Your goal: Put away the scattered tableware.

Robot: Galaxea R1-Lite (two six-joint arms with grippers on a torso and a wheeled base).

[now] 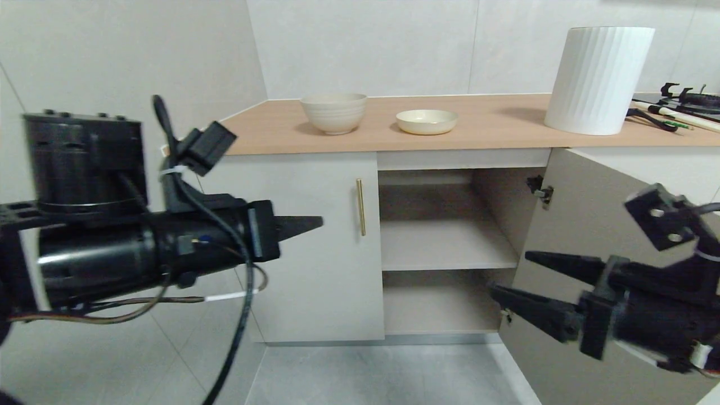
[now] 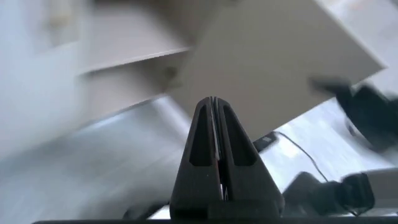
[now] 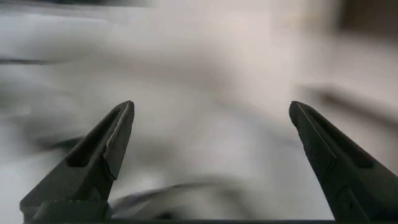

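A beige ribbed bowl and a shallow cream dish stand side by side on the wooden countertop. Below them the cabinet has its right door swung open, showing two bare shelves. My left gripper hovers shut in front of the closed left door, well below the bowl; its pressed-together fingers point toward the open door. My right gripper is open with nothing between its fingers, low beside the open door.
A tall white ribbed container stands on the counter at the right, with black tools and pens behind it. The closed left door carries a brass handle. Grey floor lies before the cabinet.
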